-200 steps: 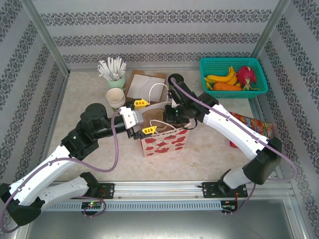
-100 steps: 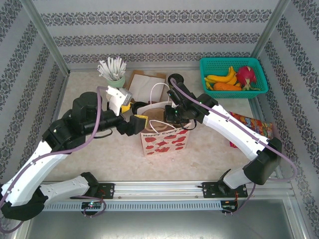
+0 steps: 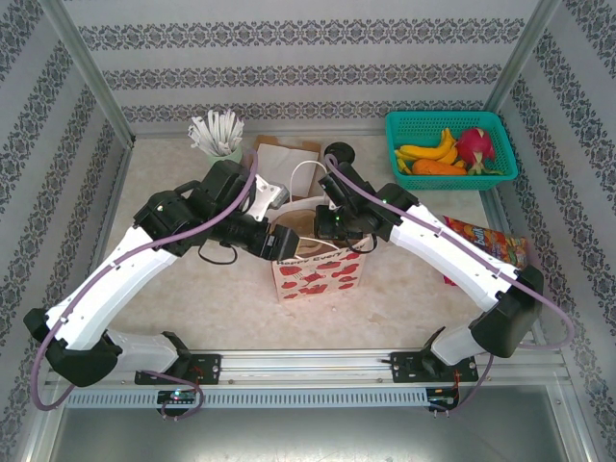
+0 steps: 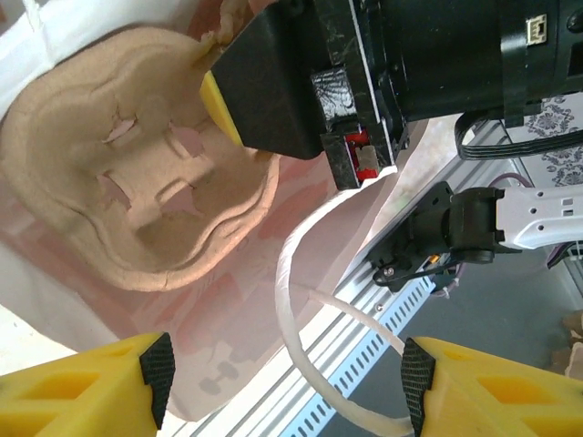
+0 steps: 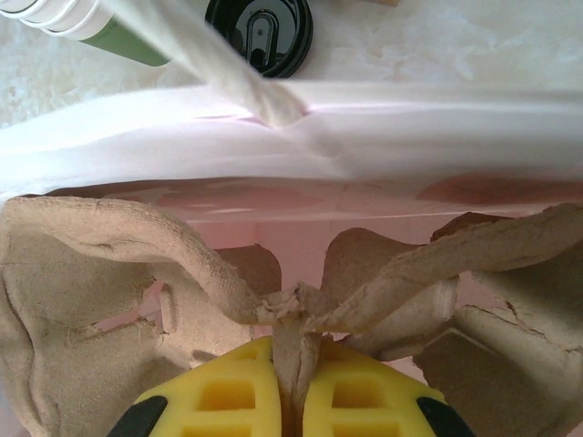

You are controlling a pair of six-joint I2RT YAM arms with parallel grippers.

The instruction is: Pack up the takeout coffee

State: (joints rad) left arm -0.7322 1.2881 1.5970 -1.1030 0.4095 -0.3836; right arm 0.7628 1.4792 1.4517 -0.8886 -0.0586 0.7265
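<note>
Table (image 3: 192, 289): open surface lies in front of the white paper bag (image 3: 318, 274), toward the near rail. The bag stands upright at centre, mouth open. The teal fruit basket (image 3: 443, 115) sits at the far right corner. A pulp cup carrier (image 5: 109, 264) lies inside the bag. The right tool (image 5: 290, 387) is clamped on the carrier's centre ridge. The left tool (image 4: 282, 364) is at the bag's left rim, fingers spread apart. The black-lidded coffee cup (image 3: 338, 151) stands just behind the bag, outside it.

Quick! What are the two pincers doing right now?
Left pincer: open, holding nothing.
Right pincer: closed on the brown cardboard cup tray.
</note>
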